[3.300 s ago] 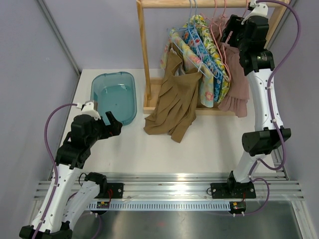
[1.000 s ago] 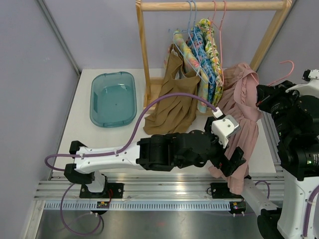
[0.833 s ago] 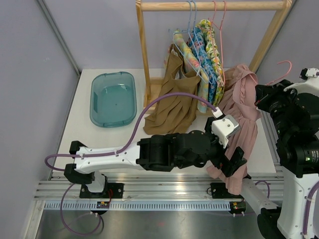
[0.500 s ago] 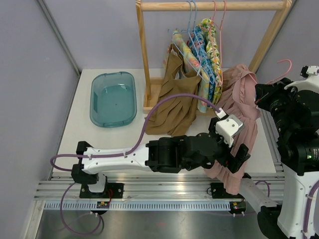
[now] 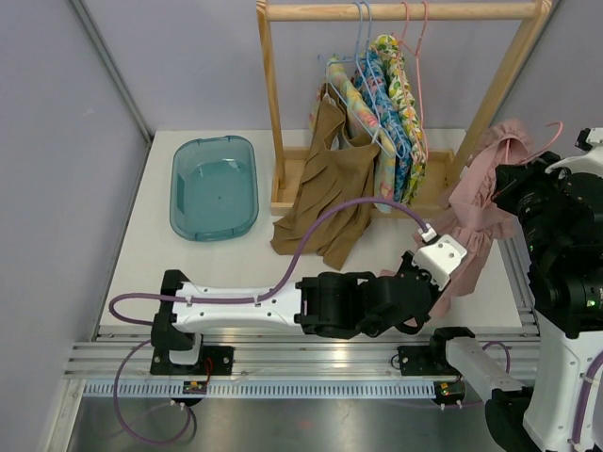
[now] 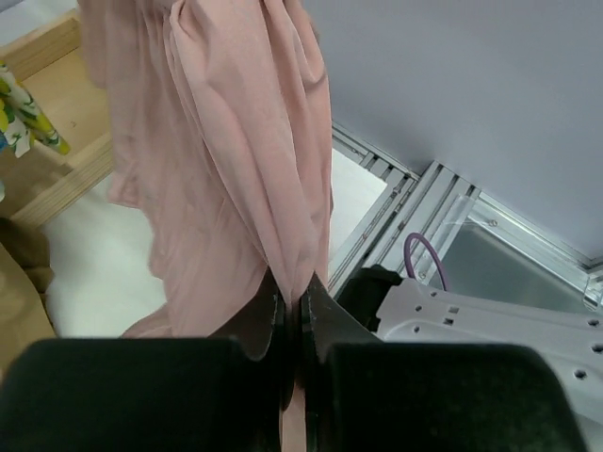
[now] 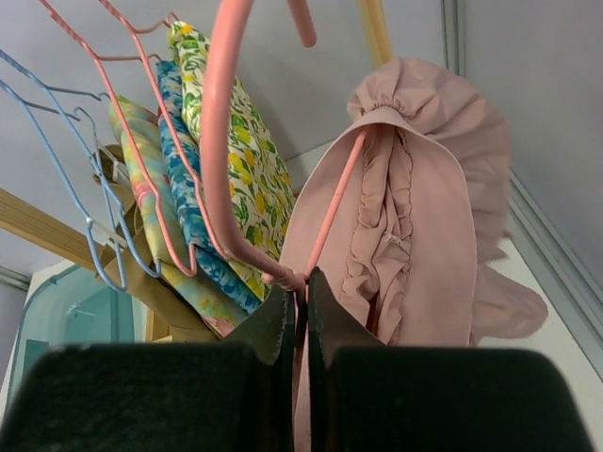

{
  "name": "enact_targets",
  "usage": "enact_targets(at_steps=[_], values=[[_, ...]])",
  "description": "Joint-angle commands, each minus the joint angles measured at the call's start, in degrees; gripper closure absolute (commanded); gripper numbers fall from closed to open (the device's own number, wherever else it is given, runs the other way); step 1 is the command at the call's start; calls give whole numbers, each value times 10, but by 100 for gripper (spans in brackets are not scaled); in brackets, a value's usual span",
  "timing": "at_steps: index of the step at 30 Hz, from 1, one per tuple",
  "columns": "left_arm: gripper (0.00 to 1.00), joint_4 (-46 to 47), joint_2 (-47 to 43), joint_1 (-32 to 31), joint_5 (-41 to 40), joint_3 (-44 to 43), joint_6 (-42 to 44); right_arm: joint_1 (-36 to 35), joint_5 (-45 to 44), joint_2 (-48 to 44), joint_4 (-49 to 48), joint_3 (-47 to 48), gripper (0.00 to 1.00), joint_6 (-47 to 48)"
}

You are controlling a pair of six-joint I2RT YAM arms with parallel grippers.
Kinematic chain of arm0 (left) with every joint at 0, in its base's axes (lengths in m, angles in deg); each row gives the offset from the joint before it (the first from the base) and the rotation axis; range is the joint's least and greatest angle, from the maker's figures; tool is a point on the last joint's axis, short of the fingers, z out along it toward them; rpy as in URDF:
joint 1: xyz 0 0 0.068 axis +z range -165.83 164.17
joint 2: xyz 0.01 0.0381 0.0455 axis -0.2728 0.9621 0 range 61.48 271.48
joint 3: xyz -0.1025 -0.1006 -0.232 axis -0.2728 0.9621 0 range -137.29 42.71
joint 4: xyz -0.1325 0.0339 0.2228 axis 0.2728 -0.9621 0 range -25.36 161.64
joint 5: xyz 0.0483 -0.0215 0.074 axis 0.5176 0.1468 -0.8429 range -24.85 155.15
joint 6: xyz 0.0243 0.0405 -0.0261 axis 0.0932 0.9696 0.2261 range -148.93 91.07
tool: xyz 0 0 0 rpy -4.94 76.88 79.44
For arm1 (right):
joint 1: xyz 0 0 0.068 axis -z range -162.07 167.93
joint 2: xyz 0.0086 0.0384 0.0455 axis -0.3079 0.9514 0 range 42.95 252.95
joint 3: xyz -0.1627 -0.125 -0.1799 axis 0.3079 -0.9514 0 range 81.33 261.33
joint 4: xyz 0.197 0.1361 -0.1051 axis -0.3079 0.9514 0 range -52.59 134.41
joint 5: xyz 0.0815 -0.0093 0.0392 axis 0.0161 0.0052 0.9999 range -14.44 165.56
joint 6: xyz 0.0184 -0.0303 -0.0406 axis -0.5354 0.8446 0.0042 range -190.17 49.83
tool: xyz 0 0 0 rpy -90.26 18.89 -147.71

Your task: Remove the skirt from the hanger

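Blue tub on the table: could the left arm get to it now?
Probably not at once. The left pincer is shut on the pink skirt, far to the right of the blue tub. Once it lets go, the bare table in front of the tub should leave the way free.

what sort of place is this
Probably a robot test cell in a lab: bare lilac walls, arms bolted to an aluminium rail, and a wooden clothes rack staged on a white table.

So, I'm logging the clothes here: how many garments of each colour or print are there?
Floral garments: 3 (pastel, blue, yellow-green)
Brown garment: 1
Pink skirt: 1
Total: 5
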State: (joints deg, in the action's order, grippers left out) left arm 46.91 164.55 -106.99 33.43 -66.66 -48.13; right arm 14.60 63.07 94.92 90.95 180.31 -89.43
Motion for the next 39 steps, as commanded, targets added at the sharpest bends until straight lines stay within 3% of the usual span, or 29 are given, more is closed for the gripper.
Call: enact_targets(at_steps=[1,6,11,18,26,27,30,31,34,35,37,39], values=[[100,41,-58,-66,-12,36,-12,-6,20,-3,-65,14,100,-28],[100,17,-85,-152,-83,99,-14,-7,6,14,-70,29,100,-17],[100,10,-104,-231,-135,189,-71,-6,-3,31,-72,48,100,-12],[100,12,-89,-252,-126,246,-116,-6,3,38,-72,60,100,-25],[100,12,-16,-299,-84,286,-108,-6,-42,102,-34,179,100,-13],[100,-1,-6,-307,-89,275,-101,-7,-51,110,-27,194,100,-15],[100,-108,57,-346,-145,129,-77,-7,-103,118,-45,175,100,-28],[100,-135,77,-351,-150,38,-57,-6,-116,110,-57,159,100,-31],[100,-235,143,-367,-190,-119,4,-7,-153,73,-141,54,100,-39],[100,-244,155,-370,-204,-217,26,-7,-156,64,-161,28,100,-41],[100,-239,171,-379,-212,-282,88,-7,-166,58,-200,-26,100,-50],[100,-200,137,-386,-194,-270,122,-6,-175,56,-234,-66,100,-57]])
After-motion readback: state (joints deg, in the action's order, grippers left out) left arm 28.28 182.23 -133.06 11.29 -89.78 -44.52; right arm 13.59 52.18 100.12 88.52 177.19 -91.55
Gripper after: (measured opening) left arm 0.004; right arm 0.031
